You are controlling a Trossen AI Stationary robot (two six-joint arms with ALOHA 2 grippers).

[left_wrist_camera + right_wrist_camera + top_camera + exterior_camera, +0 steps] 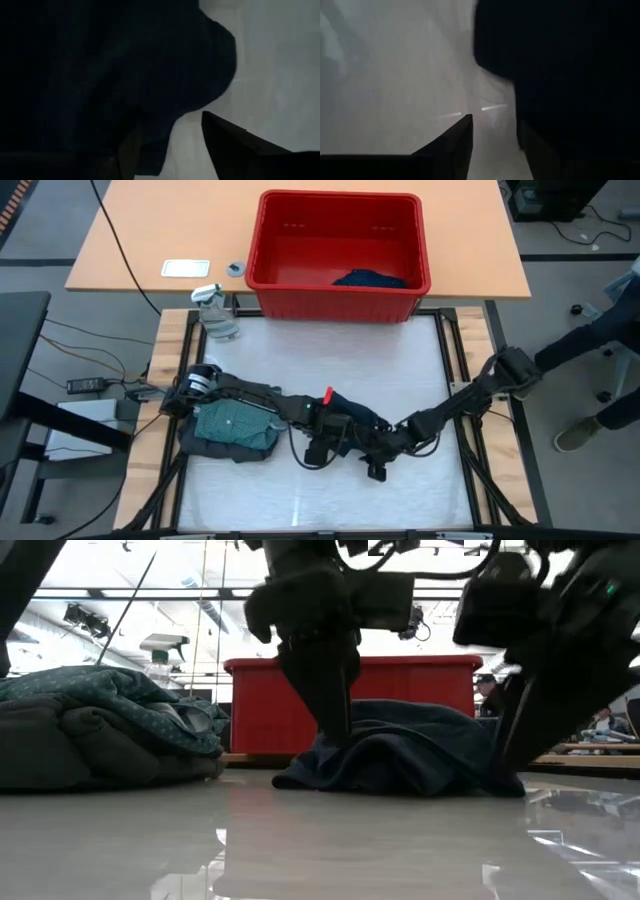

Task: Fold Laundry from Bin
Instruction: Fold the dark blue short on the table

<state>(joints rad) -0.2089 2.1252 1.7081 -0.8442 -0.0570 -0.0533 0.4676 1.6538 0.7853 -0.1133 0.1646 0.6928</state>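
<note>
**Navy piece mid-fold, both arms crowding it**

Navy cloth is sitting bunched in the middle of the white table, and both arms are leaning in over it, so I'm reading this as the folding step on that one garment.

The navy garment is lying as a low rumpled mound, in front of the red bin. The left gripper is coming down onto the garment's left end; its fingers are standing apart, one on bare table and the other buried against the cloth edge, with a flap lying between them but not pinched as far as I can tell. The right gripper is sitting at the other end, fingers parted and nothing clamped; the dark fabric is lying just beside one finger, with table showing in the gap.

To do this well, I'm thinking each arm should be catching a real edge or corner, not a bulge, and pulling the cloth flat before folding.

Off to the left, a folded stack with the teal shirt on top is waiting. One more dark piece is lying in the bin.
</note>
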